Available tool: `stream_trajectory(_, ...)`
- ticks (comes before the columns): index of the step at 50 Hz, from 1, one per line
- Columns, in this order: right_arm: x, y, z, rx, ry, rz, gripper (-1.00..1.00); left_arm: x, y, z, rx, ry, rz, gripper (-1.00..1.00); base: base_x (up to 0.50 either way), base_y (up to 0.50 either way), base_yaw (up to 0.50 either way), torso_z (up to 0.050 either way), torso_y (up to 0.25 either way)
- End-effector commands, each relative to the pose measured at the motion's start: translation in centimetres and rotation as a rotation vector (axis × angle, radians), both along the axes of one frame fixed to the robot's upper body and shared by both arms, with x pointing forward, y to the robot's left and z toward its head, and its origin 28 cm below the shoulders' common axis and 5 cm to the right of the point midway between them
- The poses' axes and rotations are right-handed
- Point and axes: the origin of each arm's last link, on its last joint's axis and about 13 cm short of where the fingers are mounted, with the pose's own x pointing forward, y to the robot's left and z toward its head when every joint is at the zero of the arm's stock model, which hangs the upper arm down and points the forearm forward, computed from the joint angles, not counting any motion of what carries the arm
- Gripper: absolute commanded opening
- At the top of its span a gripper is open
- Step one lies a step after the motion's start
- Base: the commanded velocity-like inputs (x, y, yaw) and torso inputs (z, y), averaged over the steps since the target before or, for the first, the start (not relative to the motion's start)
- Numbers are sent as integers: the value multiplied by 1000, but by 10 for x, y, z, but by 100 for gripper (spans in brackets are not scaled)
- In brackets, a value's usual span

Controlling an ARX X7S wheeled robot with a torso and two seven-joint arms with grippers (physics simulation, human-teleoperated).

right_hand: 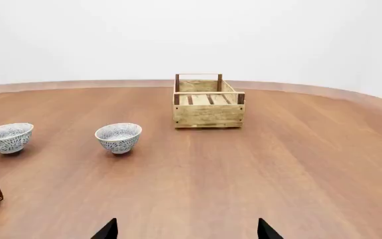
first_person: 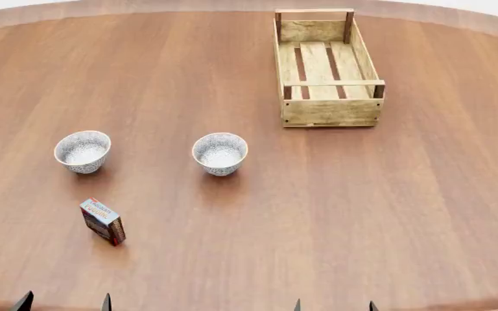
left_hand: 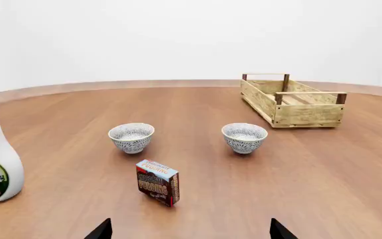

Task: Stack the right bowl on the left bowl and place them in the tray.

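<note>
Both claws, the left claw (first_person: pixel 63 303) and right claw (first_person: pixel 334 304), are wide open and hold nothing; the right bowl (first_person: pixel 220 153) sits at 7 o'clock from the tray (first_person: pixel 329 111), with the left bowl (first_person: pixel 82 151) at its 9 o'clock; come straight down and pinch its rim gently.

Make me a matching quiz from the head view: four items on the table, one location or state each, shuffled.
Items:
1. tray
2. left bowl
3. right bowl
4. pudding box

Descriptions:
A. small carton standing nearest the robot
B. patterned, empty, closer to the wooden crate
C. pale wood, slatted bottom, nothing inside, farthest back
D. patterned, empty, just beyond the carton

Pairs: 1-C, 2-D, 3-B, 4-A
</note>
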Motion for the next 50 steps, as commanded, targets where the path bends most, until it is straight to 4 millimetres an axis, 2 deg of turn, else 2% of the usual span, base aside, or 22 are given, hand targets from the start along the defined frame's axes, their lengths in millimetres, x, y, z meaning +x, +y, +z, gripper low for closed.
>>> stream_trajectory(1, 0, -1, 1, 3, -5, -14, 100, -1, 0, 2, -3, -4, 5, 100, 0, 0, 0, 0, 0)
stream_trajectory(12, -2, -2, 3, 3, -1, -24, 100, -1, 1, 5, -1, -3, 13, 100, 0, 0, 0, 0, 0)
stream_trajectory(13, -82, 74, -94, -505, 172, 162, 100, 50, -2, -8, -81, -238, -83, 100, 0, 0, 0, 0, 0)
stream_trajectory(14, -31, 65, -47, -383, -207, 94, 100, 14, 1, -24, 10, -84, 18, 100, 0, 0, 0, 0, 0)
stream_trajectory(15, -24, 86, -22, -138, -72, 23, 100, -6, 0, -23, 8, 6, 3, 100, 0, 0, 0, 0, 0)
stream_trajectory(16, -10, 60, -1, -6, -4, 0, 100, 0, 0, -2, 3, -3, 4, 100, 0, 0, 0, 0, 0)
stream_trajectory(18, -2, 2, -3, -8, 8, 0, 100, 2, 1, -6, 3, 11, 11, 100, 0, 0, 0, 0, 0)
stream_trajectory(31, -4, 3, -6, -11, 16, -29, 100, 1, 2, -10, 13, 29, 17, 100, 0, 21, 0, 0, 0)
stream_trajectory(50, -3, 5, -11, -13, 26, -22, 100, 2, 3, -13, 33, 45, 24, 100, 0, 459, 0, 0, 0)
